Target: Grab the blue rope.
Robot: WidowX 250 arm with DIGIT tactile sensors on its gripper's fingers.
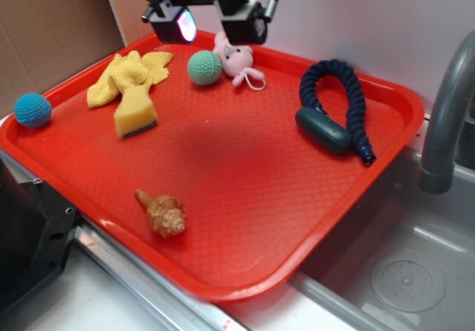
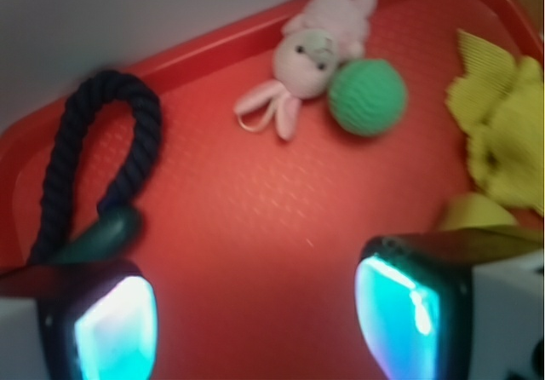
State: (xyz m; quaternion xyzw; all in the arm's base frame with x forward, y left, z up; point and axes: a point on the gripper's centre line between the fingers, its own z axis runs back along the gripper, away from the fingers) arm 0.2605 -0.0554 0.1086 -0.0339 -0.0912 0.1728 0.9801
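Honestly, my worry is the dark teal smooth capsule (image 1: 323, 130) touching the thick navy braided rope (image 1: 335, 97) looped at the red plastic tray's (image 1: 245, 271) right side; I might catch it instead. Counting outward: one tan seashell (image 1: 161, 213), one capsule, one rope, one yellow sponge (image 1: 134, 116), one yellow cloth (image 1: 128, 75), one blue ball (image 1: 33, 110), one green ball (image 1: 204, 67), one pink bunny (image 1: 234, 59). My gripper (image 1: 204, 21) hangs wide open, empty, above the tray's middle.
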